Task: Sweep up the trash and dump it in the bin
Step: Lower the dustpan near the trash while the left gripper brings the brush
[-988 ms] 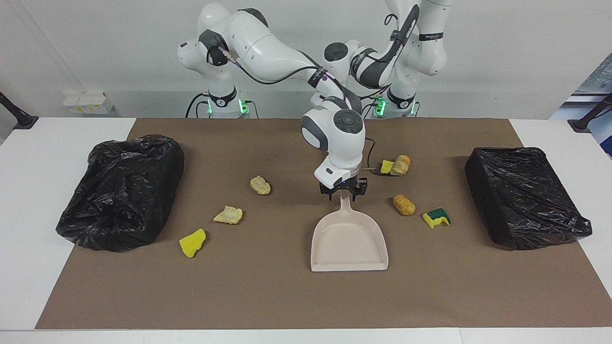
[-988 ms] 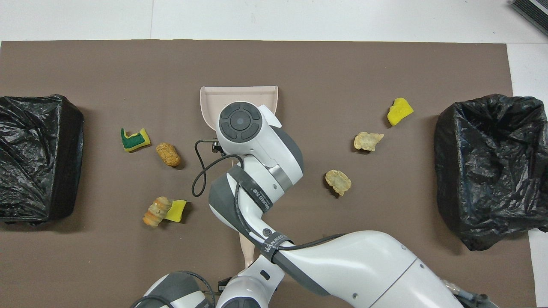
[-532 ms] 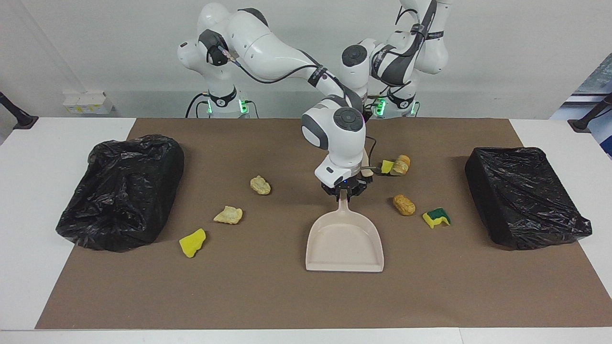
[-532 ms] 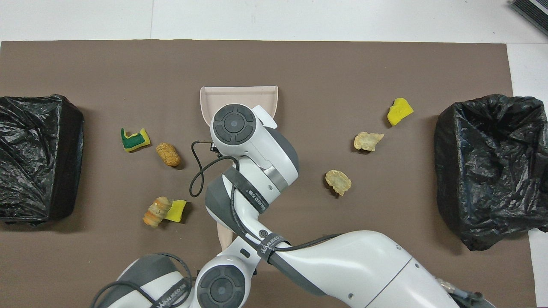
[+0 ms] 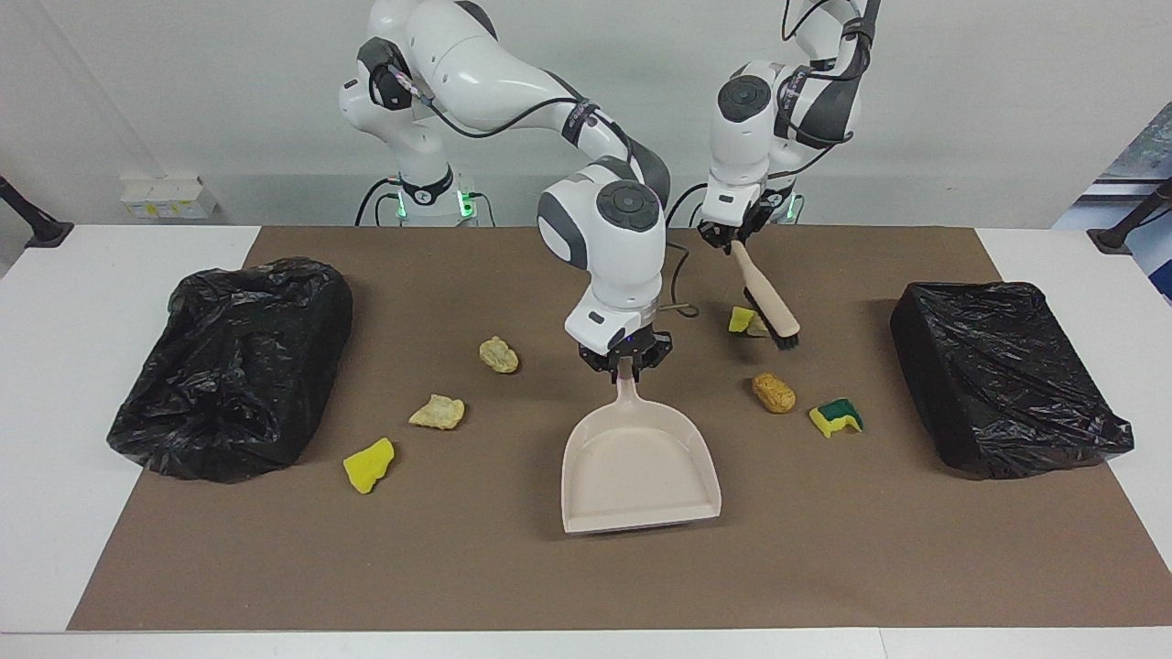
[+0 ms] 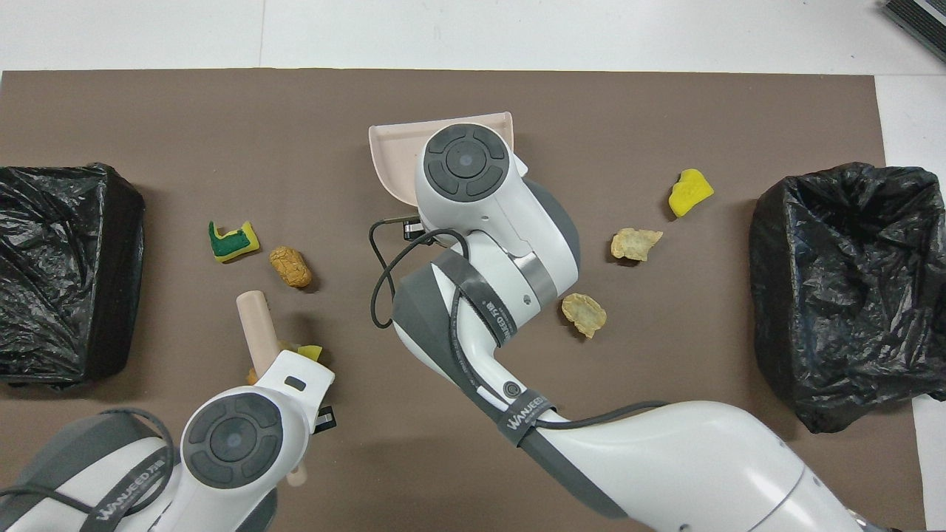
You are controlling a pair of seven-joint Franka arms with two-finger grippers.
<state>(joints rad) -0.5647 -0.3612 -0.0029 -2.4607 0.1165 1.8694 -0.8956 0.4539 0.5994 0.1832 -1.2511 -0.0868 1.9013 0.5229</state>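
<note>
Seven scraps of trash lie scattered on the brown mat [image 5: 513, 567], none near its edges. Three sit toward the right arm's end: a yellow sponge piece [image 5: 368, 464], a cream lump [image 5: 437, 412] and a tan lump [image 5: 499, 355]. Toward the left arm's end are a brown lump [image 5: 774, 392] and a green-topped sponge [image 5: 836, 415] side by side, with a yellow scrap [image 5: 742, 319] nearer the robots.

Open mat runs wide along the edge farthest from the robots. Two black bag-lined bins close the ends: one [image 5: 233, 366] at the right arm's end, one [image 5: 1007, 375] at the left arm's.

Right hand [image 5: 625, 360] pinches the handle of the beige dustpan [image 5: 639, 471]; the pan's long axis runs away from the robots, mouth pointing away and slightly turned.

Left hand [image 5: 732, 240] is pressed shut on a brush [image 5: 769, 307], which slants down over the yellow scrap, bristle end lowest.

Overhead view hides both hands under the wrists; the seventh scrap barely peeks out beside the brush there and is hidden in the facing view.
</note>
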